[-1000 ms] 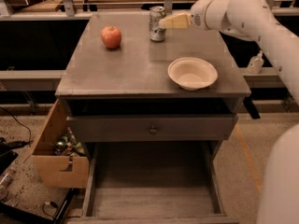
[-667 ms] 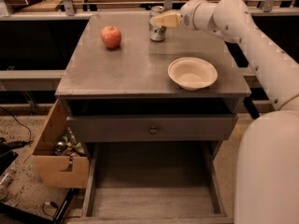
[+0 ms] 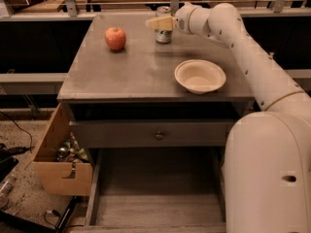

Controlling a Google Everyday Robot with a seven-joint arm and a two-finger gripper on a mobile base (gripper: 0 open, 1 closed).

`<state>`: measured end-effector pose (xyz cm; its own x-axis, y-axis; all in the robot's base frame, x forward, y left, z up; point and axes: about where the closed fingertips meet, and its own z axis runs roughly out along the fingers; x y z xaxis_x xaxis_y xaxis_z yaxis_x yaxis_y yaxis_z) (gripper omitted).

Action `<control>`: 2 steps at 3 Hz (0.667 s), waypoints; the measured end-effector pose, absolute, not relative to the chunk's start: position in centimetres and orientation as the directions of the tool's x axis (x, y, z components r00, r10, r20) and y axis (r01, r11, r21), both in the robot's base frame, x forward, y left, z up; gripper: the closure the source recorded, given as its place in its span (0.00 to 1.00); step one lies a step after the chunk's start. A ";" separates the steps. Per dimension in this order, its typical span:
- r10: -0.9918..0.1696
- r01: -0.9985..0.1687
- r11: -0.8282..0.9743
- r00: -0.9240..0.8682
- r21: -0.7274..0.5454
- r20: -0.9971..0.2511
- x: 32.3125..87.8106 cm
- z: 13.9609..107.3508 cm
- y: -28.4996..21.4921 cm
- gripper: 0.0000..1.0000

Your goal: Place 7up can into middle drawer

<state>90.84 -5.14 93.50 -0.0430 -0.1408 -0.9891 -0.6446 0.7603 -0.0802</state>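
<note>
The 7up can [image 3: 164, 36] stands upright at the back of the grey cabinet top [image 3: 131, 72], right of centre. My gripper [image 3: 158, 23] reaches in from the right and sits across the can's upper half, level with it. I cannot tell whether it touches the can. The middle drawer [image 3: 155, 208] is pulled out below the cabinet front, with a bare plank floor and nothing in it.
A red apple [image 3: 115, 38] sits at the back left of the top. A cream bowl [image 3: 199, 75] sits right of centre. A closed drawer front with a round knob [image 3: 159, 135] is above the open drawer. A tan cardboard box [image 3: 60, 166] stands at the left. My white body [image 3: 269, 174] fills the right foreground.
My gripper has moved left from beside the can to across its upper half. The can, apple and bowl have not moved.
</note>
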 end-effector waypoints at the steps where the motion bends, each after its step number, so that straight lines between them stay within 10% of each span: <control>1: -0.100 -0.660 0.751 -0.064 -0.033 -0.993 91.5 91.8 -3.4 0.02; 2: -0.080 -0.656 0.754 -0.066 -0.017 -0.995 91.9 90.9 -2.5 0.25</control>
<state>91.94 -2.45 90.90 -0.0663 -0.0796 -0.9946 -0.6564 0.7542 -0.0166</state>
